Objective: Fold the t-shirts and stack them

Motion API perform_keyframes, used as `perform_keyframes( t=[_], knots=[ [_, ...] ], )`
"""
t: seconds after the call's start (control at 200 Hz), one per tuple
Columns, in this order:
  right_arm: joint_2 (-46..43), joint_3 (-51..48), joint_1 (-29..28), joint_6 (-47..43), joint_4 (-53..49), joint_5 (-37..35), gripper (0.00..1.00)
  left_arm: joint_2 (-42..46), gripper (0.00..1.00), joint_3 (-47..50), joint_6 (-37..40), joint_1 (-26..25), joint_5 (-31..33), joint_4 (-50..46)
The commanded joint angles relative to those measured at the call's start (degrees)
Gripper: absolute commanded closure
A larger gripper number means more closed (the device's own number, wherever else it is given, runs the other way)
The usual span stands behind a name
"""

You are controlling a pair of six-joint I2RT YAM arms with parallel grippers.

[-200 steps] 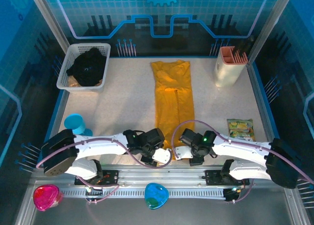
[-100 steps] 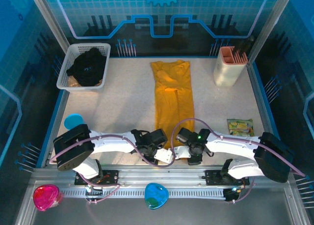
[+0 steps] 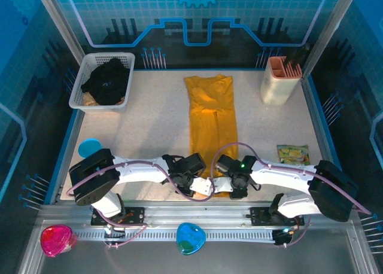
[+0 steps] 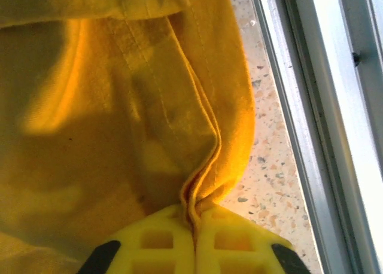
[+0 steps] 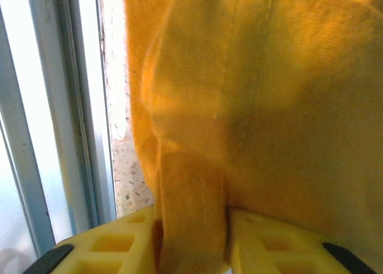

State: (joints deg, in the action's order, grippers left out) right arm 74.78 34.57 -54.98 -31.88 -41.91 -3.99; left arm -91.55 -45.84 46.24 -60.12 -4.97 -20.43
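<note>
Yellow t-shirt (image 3: 210, 121): in the middle of the table (image 3: 149, 130), already narrowed into one long strip with its sides folded in.
Long axis: runs straight from the near edge, by the arms, to the far edge.
Which way it points: the bulkier end with what looks like the neck lies far from the arms, and the stitched hem end is toward them, right at the table's near edge.
Left gripper (image 4: 192, 226): pinched tight on a bunched fold of the hem, yellow fingers (image 4: 155, 241) pressed together on the cloth.
Right gripper (image 5: 191, 232): still closing around a roll of the hem, at the strip's other near corner.
Done so far: I'd say only the lengthwise fold of this shirt.
Left to do: the crosswise fold, probably by carrying the held end toward the far end. After that comes the second shirt, then the stacking.
Black t-shirt (image 3: 106, 81): crumpled in the white basket (image 3: 78, 100) at the far left, well apart from the yellow one and not yet unfolded.
</note>
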Motion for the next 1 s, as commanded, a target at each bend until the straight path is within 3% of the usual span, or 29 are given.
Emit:
perform_keyframes(
  t=[0.0, 0.085, 0.245, 0.526, 0.741, 0.996],
  knots=[
    [1.7, -1.7, -0.2, -0.4, 3.9, -1.6, 0.81, -1.8, 1.0, -0.5, -3.6, 1.1, 5.1, 3.0],
    [1.5, -1.0, -0.2, -0.3, 2.8, -1.8, 1.0, 0.7, 1.0, 0.4, -4.5, 1.0, 5.1, 2.1],
    [-1.7, 0.0, -0.1, 0.5, 1.1, -3.7, 1.0, 8.4, 1.0, 2.5, -6.1, 1.0, 6.1, 1.4],
    [-15.4, 3.4, 1.9, 0.3, 0.4, -8.2, 1.0, 19.8, 1.0, 1.6, -9.4, 1.0, 11.1, -0.6],
    [-21.3, 8.6, 10.4, -2.3, 4.8, -11.6, 1.0, 22.7, 1.0, -0.3, -9.6, 4.1, 12.1, 3.4],
    [-13.4, 14.5, 21.8, -9.4, 12.5, -6.6, 1.0, 17.1, 1.0, -7.6, -8.9, 13.7, 10.8, 6.9]
  ],
)
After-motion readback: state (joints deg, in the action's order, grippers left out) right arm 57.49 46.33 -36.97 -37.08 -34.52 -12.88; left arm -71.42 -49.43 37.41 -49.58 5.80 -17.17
